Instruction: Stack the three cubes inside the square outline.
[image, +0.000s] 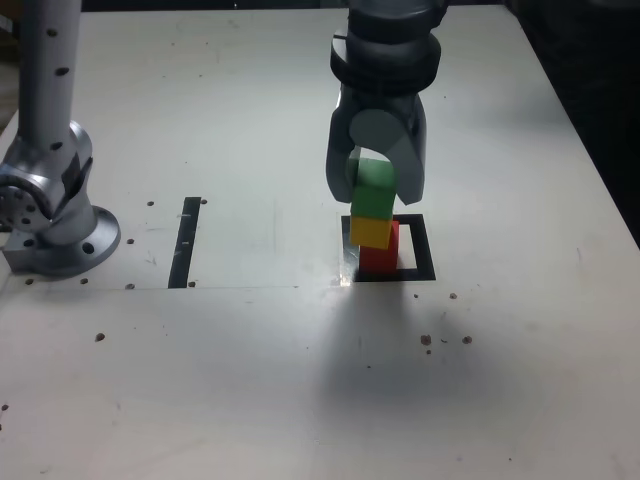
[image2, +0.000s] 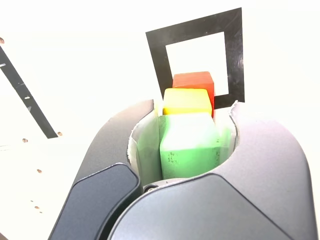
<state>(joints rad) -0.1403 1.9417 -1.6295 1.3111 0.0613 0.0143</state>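
Matte green cube (image: 375, 175), clamped between the gripper's (image: 376, 195) jaws; plain yellow cube (image: 371, 233) and red cube (image: 379, 258) show toward six o'clock in the exterior view.

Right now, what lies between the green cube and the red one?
The yellow cube lies between green cube and red cube, in both views.

White table (image: 230, 390), dark-specked. Red cube (image: 379, 258) within square outline (image: 424, 250); black strip (image: 184, 245) between outline and exterior view's left table edge.
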